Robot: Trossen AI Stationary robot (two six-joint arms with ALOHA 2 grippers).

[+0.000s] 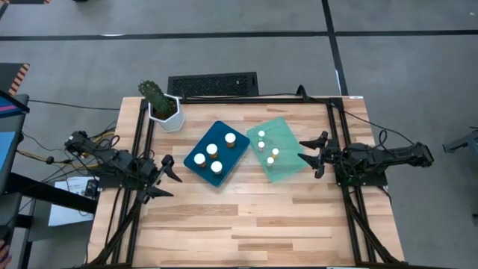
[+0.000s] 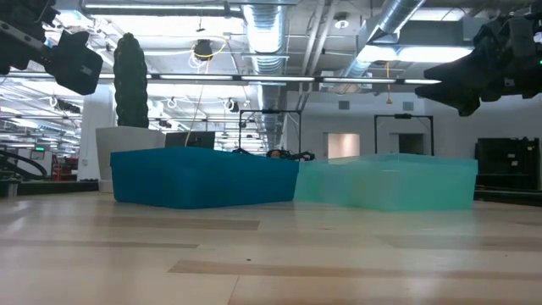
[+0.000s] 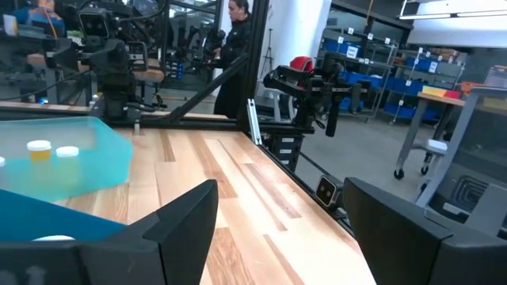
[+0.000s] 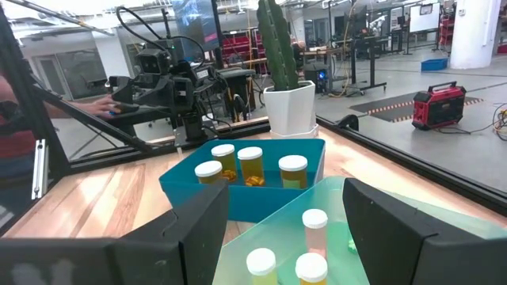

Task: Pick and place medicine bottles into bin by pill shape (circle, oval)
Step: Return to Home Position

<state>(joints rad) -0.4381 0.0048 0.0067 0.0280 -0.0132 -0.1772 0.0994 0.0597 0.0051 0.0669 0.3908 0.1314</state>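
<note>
Looked down on a wooden table (image 1: 246,217). Found two flat trays near its middle, both turned a bit crooked: a blue tray (image 1: 237,152) on the left and a green tray (image 1: 290,142) on the right. Sat very close together at one corner; could not tell if touching.

Counted four big bottles (image 1: 212,149) standing up in the blue tray, all with round white caps and orange-yellow sides. Counted four small bottles (image 1: 275,152) standing up in the green tray, with white caps too.

Found the left gripper (image 1: 168,178) over the left side of the table, well apart from the blue tray. Had its jaws spread wide and held nothing.

Found the right gripper (image 1: 308,152) over the right side of the table, just beside the green tray and pointing at it. Had its jaws spread wide too, with nothing between them. Looked out from that wrist between two dark fingers (image 4: 198,229), set far apart, onto both trays and their bottles.

Spotted a tall green cactus (image 1: 153,93) in a white pot (image 1: 170,116) at the far left corner of the table, near the blue tray.

Spotted a person (image 3: 236,32) standing in the room behind the table.
</note>
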